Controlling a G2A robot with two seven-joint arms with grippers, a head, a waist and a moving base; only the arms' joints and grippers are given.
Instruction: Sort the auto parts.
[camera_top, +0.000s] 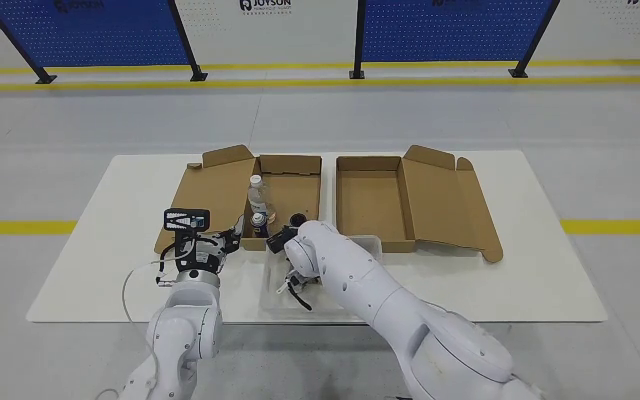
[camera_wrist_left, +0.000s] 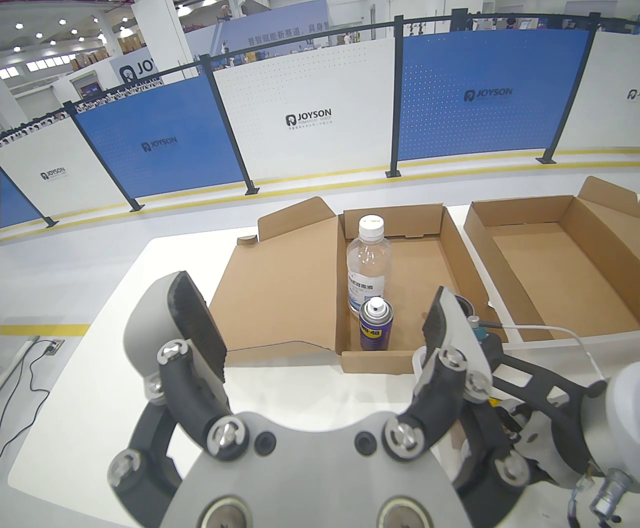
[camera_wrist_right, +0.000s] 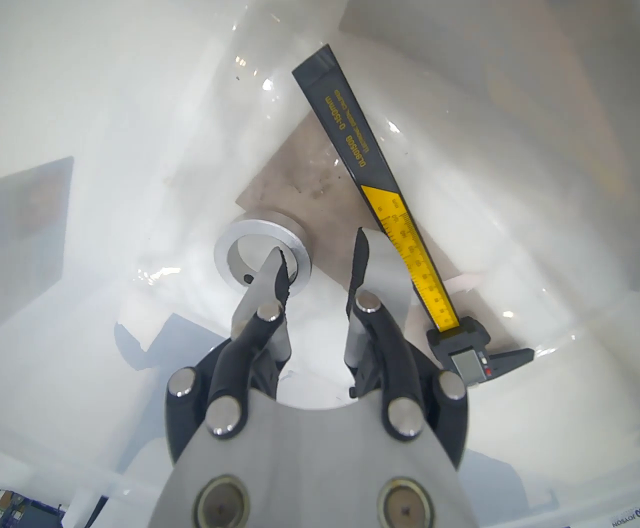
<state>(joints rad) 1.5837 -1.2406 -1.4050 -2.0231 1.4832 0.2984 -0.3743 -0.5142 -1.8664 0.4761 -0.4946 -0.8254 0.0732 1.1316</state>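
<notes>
My right gripper (camera_wrist_right: 320, 247) is open inside a clear plastic bin (camera_top: 272, 298) at the table's front middle. One fingertip (camera_wrist_right: 277, 260) is above a silver metal ring (camera_wrist_right: 226, 250) lying on the bin floor; the other fingertip is off to the side. A black and yellow digital caliper (camera_wrist_right: 370, 175) lies beside the gripper. My left gripper (camera_wrist_left: 320, 310) is open and empty, above the table in front of the left cardboard box (camera_wrist_left: 450, 250). That box holds an upright clear bottle (camera_wrist_left: 367, 265), a blue spray can (camera_wrist_left: 376, 322) and a dark round part (camera_top: 296, 218).
A second cardboard box (camera_top: 372, 205) with its lid folded out stands open at the right, nothing inside it. The left box's lid (camera_top: 205, 190) lies flat toward the left. A white cable (camera_wrist_left: 550, 330) runs from the right arm's wrist.
</notes>
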